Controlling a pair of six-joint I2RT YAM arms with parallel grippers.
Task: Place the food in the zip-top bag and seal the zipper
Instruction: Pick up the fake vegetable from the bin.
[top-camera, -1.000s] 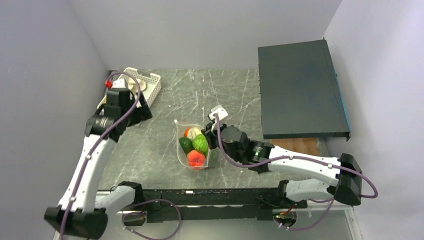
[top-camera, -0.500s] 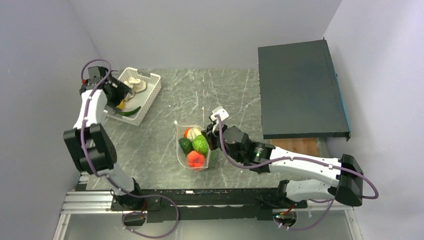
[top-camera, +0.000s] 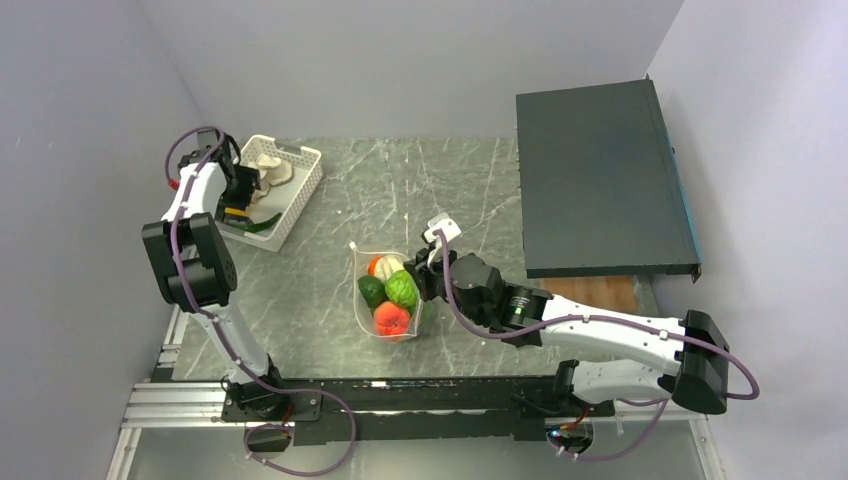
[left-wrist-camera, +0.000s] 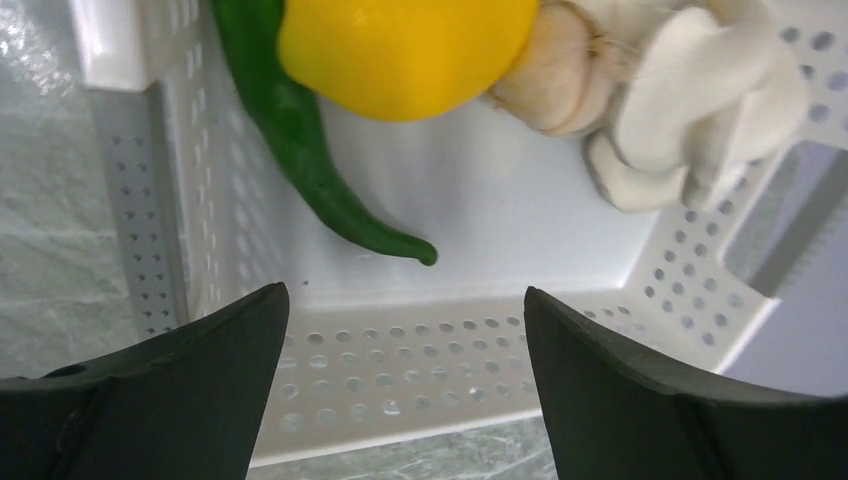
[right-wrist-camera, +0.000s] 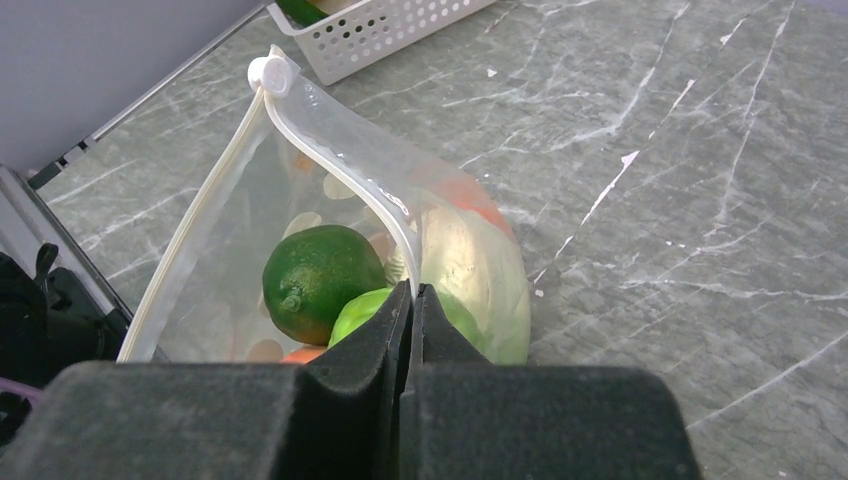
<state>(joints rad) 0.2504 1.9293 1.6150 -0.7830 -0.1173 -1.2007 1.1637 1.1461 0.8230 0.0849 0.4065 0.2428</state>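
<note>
- right gripper (right-wrist-camera: 412, 300) has its jaws pressed tight together on the zipper (right-wrist-camera: 340, 150) of the zip-top bag (right-wrist-camera: 220, 260), pinching the rim on the side nearest that arm.
- from the pinch, the whitish strip runs up to a small white tab (right-wrist-camera: 272, 72) at the bag's far corner, and the two rim edges spread apart, so the mouth stands open.
- inside the bag i can see a round green lime (right-wrist-camera: 320, 280) and leafy green lettuce (right-wrist-camera: 470, 300) pressed against the clear plastic.
- from overhead, a red-orange round fruit (top-camera: 392, 316) sits at the near end of the bag and a pale-and-orange piece (top-camera: 384, 265) at the far end; what that piece is i cannot tell.
- the bag lies about mid-table on the grey marbled table (top-camera: 470, 190), well apart from the basket.
- left gripper (left-wrist-camera: 402, 300) has its jaws spread wide with nothing between them, hanging over one wall of the white perforated basket (left-wrist-camera: 400, 370).
- in the basket lie a yellow citrus (left-wrist-camera: 410, 50), a dark green long pepper (left-wrist-camera: 300, 140) and pale mushrooms (left-wrist-camera: 690, 100).
- the pepper runs along one side, partly tucked under the citrus, with its pointed tip on the basket floor.
- the mushrooms crowd against the citrus on the other side.
- the basket sits at the far left corner of the table, near the wall.
- a dark flat panel (top-camera: 600, 180) covers the far right part.
</note>
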